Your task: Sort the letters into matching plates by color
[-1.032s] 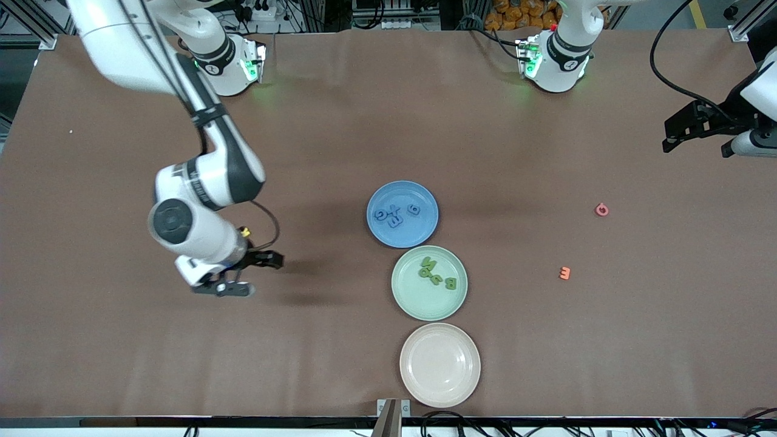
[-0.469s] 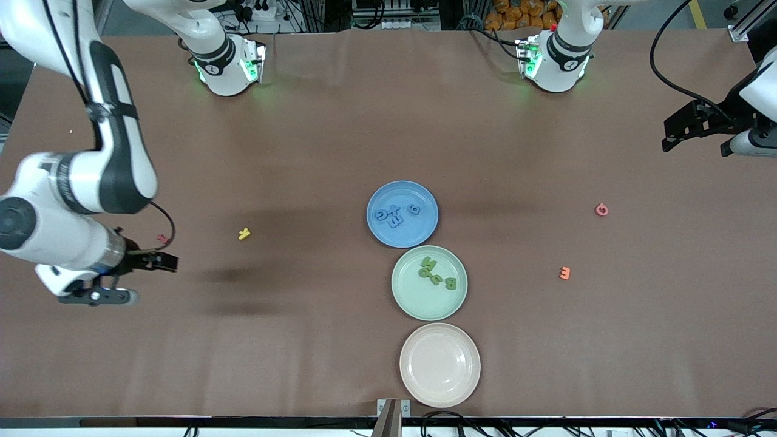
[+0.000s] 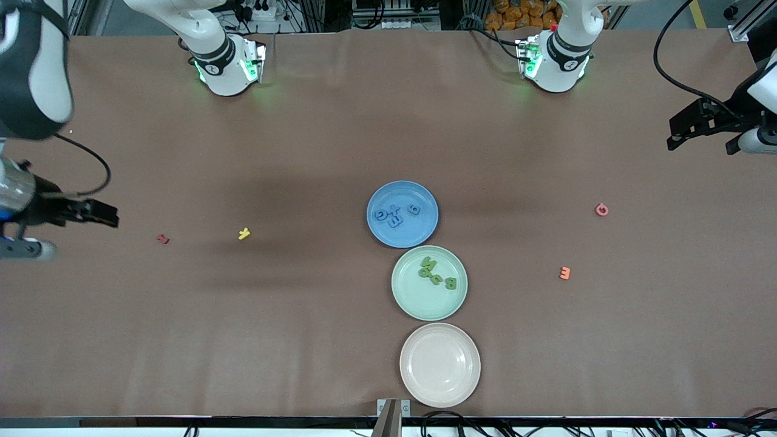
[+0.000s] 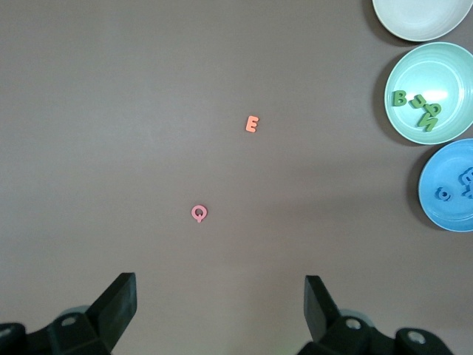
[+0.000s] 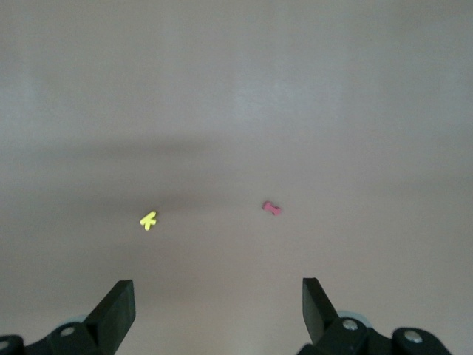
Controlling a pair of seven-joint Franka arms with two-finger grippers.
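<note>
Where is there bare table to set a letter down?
Bare stretch between the yellow letter and the blue plate; another between the plates and the orange letter. The beige plate is empty. Crowded: the blue and green plate, nearly touching, both holding letters.

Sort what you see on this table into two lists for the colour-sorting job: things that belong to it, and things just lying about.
Belongs to the job:
blue plate holding blue letters
green plate holding green letters
beige plate, nothing in it

Lying about on the table:
yellow letter
red letter
pink letter
orange letter
</note>
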